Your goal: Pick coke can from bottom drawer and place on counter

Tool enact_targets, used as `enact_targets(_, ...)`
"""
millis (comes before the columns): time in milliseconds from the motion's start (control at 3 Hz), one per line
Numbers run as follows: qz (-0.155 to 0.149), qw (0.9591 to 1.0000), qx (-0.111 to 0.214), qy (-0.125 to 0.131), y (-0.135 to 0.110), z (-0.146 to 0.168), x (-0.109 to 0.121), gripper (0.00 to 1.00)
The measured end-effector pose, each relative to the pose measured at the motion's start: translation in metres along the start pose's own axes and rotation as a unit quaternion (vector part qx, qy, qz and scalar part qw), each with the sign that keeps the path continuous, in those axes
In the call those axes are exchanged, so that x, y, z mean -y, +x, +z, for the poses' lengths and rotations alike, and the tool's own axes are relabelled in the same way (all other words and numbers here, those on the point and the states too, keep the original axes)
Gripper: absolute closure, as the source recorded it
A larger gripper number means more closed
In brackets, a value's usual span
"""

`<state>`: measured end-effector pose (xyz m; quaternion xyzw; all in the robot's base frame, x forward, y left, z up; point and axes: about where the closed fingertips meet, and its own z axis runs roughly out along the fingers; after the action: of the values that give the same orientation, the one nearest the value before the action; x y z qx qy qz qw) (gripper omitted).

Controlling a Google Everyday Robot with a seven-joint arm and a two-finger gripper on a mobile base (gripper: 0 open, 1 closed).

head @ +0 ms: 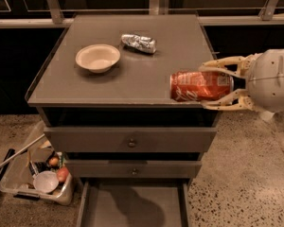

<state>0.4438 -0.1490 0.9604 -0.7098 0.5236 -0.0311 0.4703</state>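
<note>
My gripper (207,86) comes in from the right and is shut on the coke can (199,86), a red can with white lettering held on its side. The can hangs in front of the counter's front right edge, well above the height of its top. The bottom drawer (132,205) is pulled open below, its flat grey floor bare with a shadow on it.
A cream bowl (98,57) sits on the counter's left side and a crumpled silver foil packet (139,43) lies behind it towards the middle. Two upper drawers with small knobs (131,143) are closed. A clear bin (35,178) of oddments stands on the floor at left.
</note>
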Motion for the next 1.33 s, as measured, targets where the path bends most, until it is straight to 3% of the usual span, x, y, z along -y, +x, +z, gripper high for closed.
enact_targets(333,0.000,1.0000,0.000,0.000,0.000,0.000,0.000,1.00)
enact_targets(667,0.014,0.9991,-0.021,0.035,0.012,0.005,0.019,1.00)
enact_targets(1000,0.042,0.9965,-0.020,0.070,0.038,0.022,0.054,1.00)
enact_targets(1333,0.081,0.9939,0.023,0.072,0.057,0.053,0.082,1.00)
